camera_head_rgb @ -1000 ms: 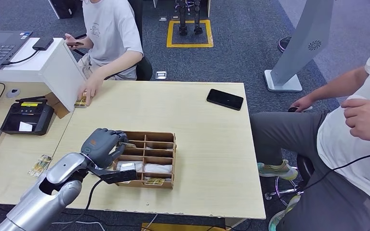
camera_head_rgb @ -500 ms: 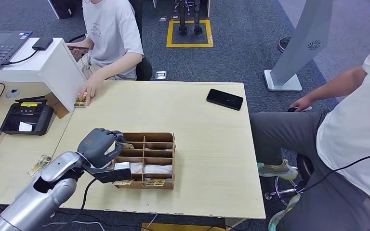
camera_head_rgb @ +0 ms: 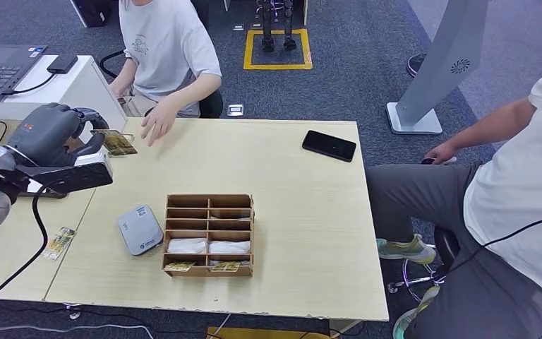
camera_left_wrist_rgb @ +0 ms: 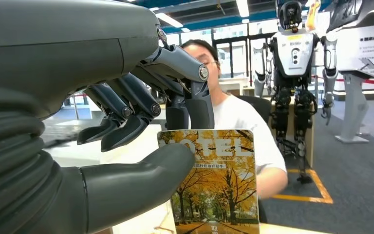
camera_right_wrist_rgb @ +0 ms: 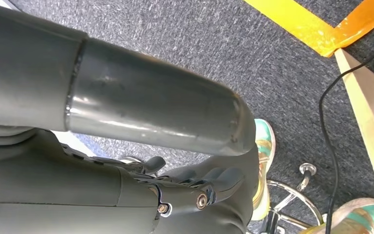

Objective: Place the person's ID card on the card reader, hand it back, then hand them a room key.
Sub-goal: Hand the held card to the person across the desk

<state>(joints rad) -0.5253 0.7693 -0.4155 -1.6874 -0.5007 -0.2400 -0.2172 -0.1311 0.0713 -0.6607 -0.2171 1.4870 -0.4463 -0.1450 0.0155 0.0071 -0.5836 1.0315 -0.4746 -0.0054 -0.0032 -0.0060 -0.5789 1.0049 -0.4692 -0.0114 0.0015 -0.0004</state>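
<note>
From above, the left hand (camera_head_rgb: 49, 134) is raised at the desk's (camera_head_rgb: 289, 191) far left corner, pinching a room key (camera_head_rgb: 118, 143) that juts toward the seated person's hand (camera_head_rgb: 157, 121), apparently offered for taking. The card reader (camera_head_rgb: 140, 229) lies bare beside the wooden organizer (camera_head_rgb: 210, 233).

At the left wrist, the thumb (camera_left_wrist_rgb: 141, 170) presses the key card (camera_left_wrist_rgb: 214, 185) against the dark fingers (camera_left_wrist_rgb: 185, 105), its printed face upright.

At the right wrist, the right hand (camera_right_wrist_rgb: 195, 195) hangs over the carpet with fingers curled, holding nothing I can see.
</note>
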